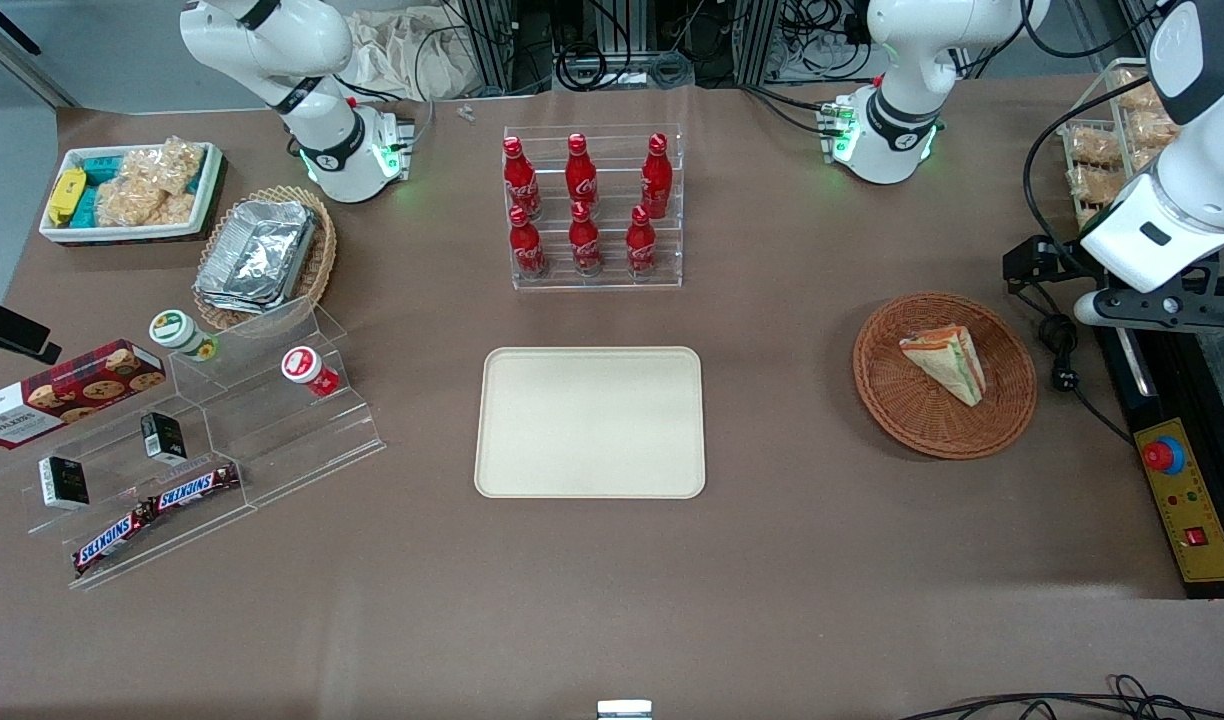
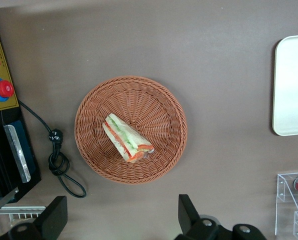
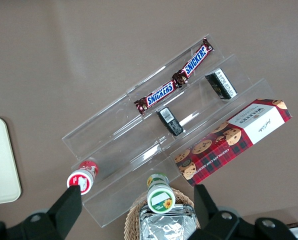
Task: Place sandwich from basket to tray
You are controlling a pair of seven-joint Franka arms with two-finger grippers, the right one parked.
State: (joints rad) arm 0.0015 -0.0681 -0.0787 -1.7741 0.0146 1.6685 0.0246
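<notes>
Noting position: sandwich (image 1: 945, 362) lies on its side in the basket (image 1: 1002, 420), roughly centred, touching only the weave.
Basket: round reddish-brown wicker, toward the working arm's end of the surface (image 1: 772, 600), well in from the edge nearest the front camera.
Tray (image 1: 590, 422): cream, flat, low rim, bare; sits mid-surface, well apart from the basket.
Gripper (image 2: 121, 220): fingers spread wide, holding nothing; hovers high above the basket, off toward the surface's end edge in the front view.
Sandwich build: pale bread wedge, green, orange and red filling along the cut face, clear wrap.
Handling, judged: light; soft and easily crushed; the wrap is probably slick and may slide against the pads.
Grip site, judged: across the two flat bread faces near the thick filled end, not the thin tip, which would fold.
Pressure, judged: gentle close only; hard squeeze would push the filling out.
Basket risk, judged: shallow rim gives easy access, but a light basket may shift if nudged.
Wrist alignment: wedge lies diagonal in the wrist view, so fingers likely need turning to straddle it.
</notes>
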